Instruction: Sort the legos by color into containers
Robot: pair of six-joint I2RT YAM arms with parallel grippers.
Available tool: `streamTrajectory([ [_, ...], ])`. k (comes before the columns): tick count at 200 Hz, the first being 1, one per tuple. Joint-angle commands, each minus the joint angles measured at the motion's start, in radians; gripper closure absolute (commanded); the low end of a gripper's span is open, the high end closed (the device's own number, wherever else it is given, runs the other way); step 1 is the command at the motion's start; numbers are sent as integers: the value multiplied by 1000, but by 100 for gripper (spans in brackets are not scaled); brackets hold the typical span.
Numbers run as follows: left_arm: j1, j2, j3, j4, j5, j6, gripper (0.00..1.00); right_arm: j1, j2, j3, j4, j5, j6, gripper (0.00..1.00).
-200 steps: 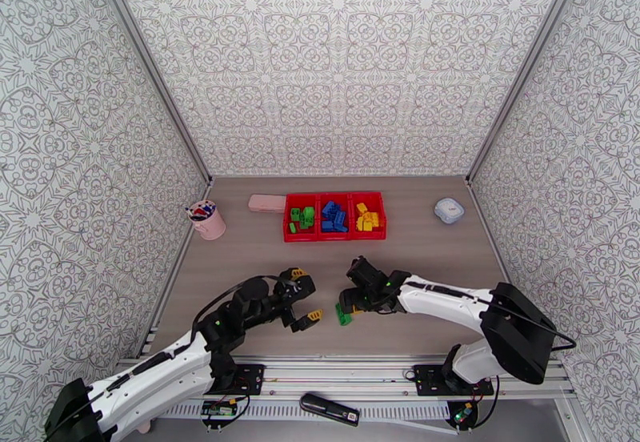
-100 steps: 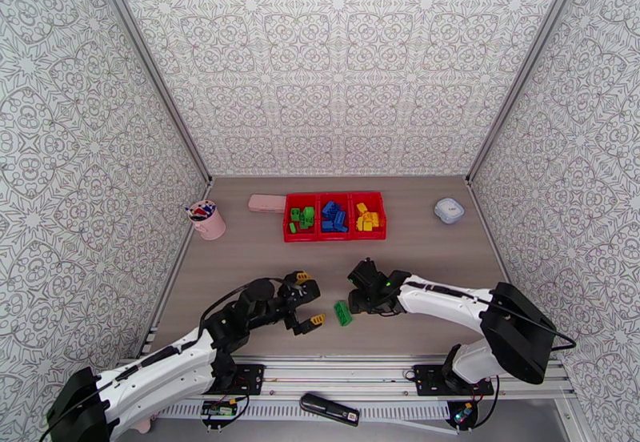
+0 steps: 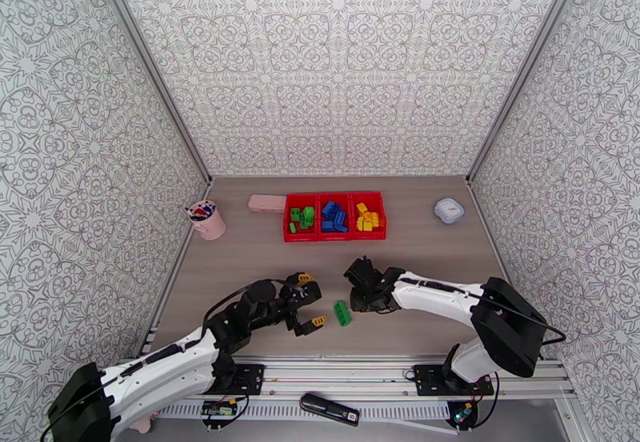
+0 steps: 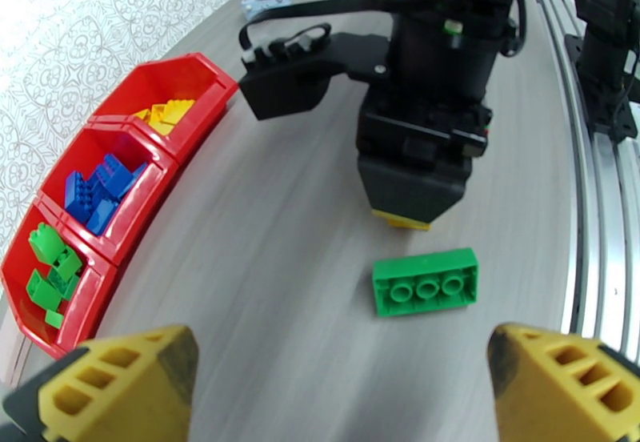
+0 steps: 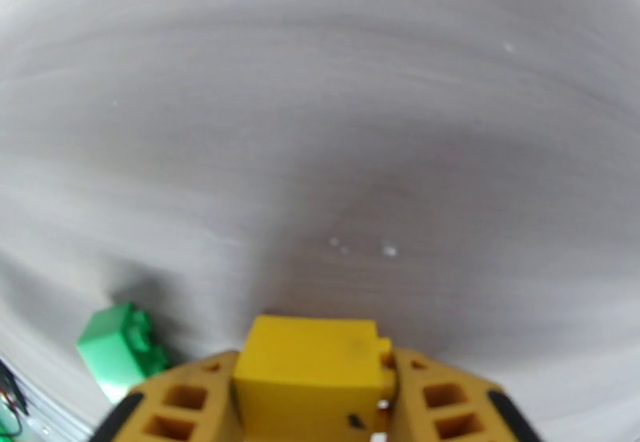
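Right fingers [image 5: 188,403] have closed around a yellow lego [image 5: 312,363] just beside the green lego [image 4: 425,282]; left fingers [image 4: 120,383] stay spread wide.

legos [image 4: 425,283]: glossy plastic | containers [image 4: 142,210]: glossy plastic | table [image 4: 264,275]: matt wood-grain

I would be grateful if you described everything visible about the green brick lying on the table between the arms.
The green brick is a long, glossy plastic block; three round hollow tubes of its underside show in a row in the left wrist view. It lies on the grey wood-look table, between the open left pincer and the right pincer, which grips a yellow brick. Neither pincer touches it; only the table does.
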Motion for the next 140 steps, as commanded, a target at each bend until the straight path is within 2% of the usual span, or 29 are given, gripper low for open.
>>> streamTrajectory([
  [1, -12, 1, -11, 49, 12, -15, 0, 7, -27, 21, -44, 37, 13, 66],
  [45, -19, -5, -14, 67, -7, -20, 0, 3, -106, 64, -83, 80, -27, 67],
  [89, -24, 0, -3, 109, -37, -36, 0, -26, -170, 138, -130, 237, -32, 71],
  [113, -24, 21, 14, 153, -67, -49, 0, -52, -217, 131, -29, 336, -65, 76],
  [140, -26, 88, 35, 225, -80, -56, 0, -155, -218, 140, 109, 315, -137, 77],
])
